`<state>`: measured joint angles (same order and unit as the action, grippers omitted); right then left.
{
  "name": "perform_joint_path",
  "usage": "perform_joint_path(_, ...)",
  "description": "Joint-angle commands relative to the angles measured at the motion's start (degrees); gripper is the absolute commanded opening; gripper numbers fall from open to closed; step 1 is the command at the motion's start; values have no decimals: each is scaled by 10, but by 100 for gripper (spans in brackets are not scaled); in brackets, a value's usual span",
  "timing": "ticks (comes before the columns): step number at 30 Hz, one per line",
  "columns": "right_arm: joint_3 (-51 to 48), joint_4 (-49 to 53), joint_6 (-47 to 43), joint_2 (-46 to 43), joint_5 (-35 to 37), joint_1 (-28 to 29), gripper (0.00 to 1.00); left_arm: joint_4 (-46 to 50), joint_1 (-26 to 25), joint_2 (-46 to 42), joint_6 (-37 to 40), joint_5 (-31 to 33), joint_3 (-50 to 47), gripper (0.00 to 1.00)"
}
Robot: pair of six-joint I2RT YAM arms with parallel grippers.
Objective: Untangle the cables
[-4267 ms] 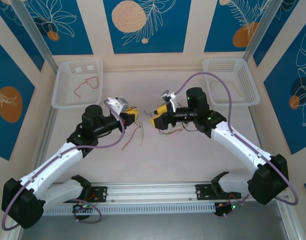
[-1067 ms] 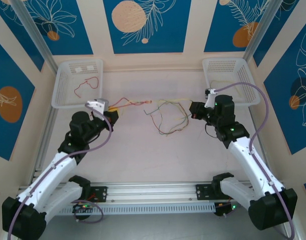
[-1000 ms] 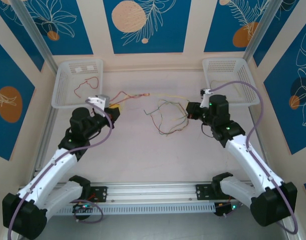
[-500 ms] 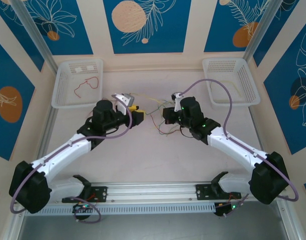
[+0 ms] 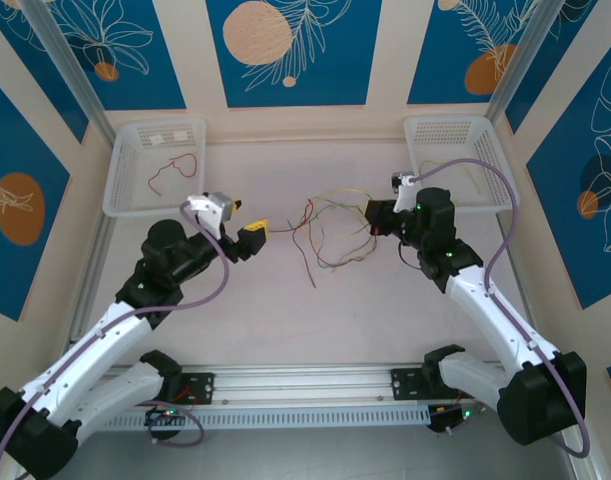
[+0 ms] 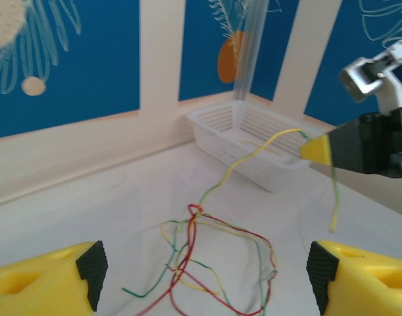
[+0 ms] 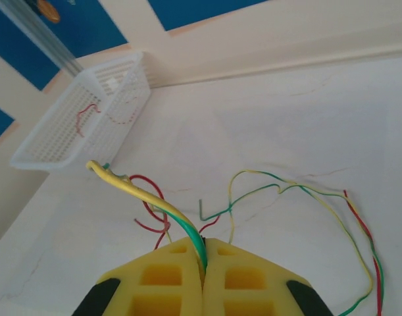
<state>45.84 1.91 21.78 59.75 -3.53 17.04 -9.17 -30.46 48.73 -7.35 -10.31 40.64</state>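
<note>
- Two robot arms reach in over a pale table (image 5: 285,320), one from each near corner, each ending in one gripper with yellow fingers.
- Two white mesh baskets sit at the far corners of the table: a left basket (image 5: 120,172) and a right basket (image 5: 505,175).
- The left basket holds one red wire (image 5: 175,165), curled loosely on its floor.
- The right basket holds one pale yellow wire (image 5: 472,177) lying along its floor; a purple arm cable crosses in front of part of it.
- The cables (image 5: 325,235) make one loose tangle on the open table, about midway between the two baskets and between the two grippers.
- Red, green and yellow strands show in the tangle; the exact number of strands cannot be told.
- One long red strand trails out of the tangle toward the near side of the table.
- The right gripper (image 5: 370,222) is at the right edge of the tangle, clamped tight. Its wrist camera shows a green strand and a yellow strand pinched between its fingers (image 7: 168,280), arching up beyond the grip and back to the tangle.
- The left gripper (image 5: 253,240) is just left of the tangle and apart from it, spread wide with nothing between its fingers. Its wrist camera shows the tangle on the table ahead, framed by the two yellow fingertips.
</note>
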Motion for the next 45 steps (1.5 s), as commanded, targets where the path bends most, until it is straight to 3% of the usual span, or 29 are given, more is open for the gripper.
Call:
perform_joint_path(1, -13, -21, -51, -16, -124, -1, 0, -22, 38, 4, -15, 3, -28, 80)
perform_joint_path(5, -32, -58, -64, -37, -171, -2, 0, -57, 65, 13, -34, -21, -48, 78)
perform_joint_path(8, -31, -68, -50, -46, -168, -8, 0, -59, 66, 24, -19, -54, -45, 78)
perform_joint_path(14, -7, -85, -28, -61, -235, -12, 0, -77, 66, 45, -3, -125, -52, 74)
perform_joint_path(20, 12, -86, -23, -90, -225, -12, 0, -94, 66, 53, -6, -182, -58, 70)
perform_joint_path(27, 45, -69, 33, -108, -134, -11, 0, -103, 52, 65, -18, -224, -49, 61)
perform_joint_path(31, 53, -78, 56, -109, -142, -4, 0, -74, 35, 87, 6, -221, -32, 57)
perform_joint_path(36, 52, -81, 46, -119, -129, 4, 0, -116, 32, 102, -6, -234, -32, 56)
perform_joint_path(45, 55, -85, 59, -124, -139, 9, 0, -107, 13, 145, 5, -241, -4, 48)
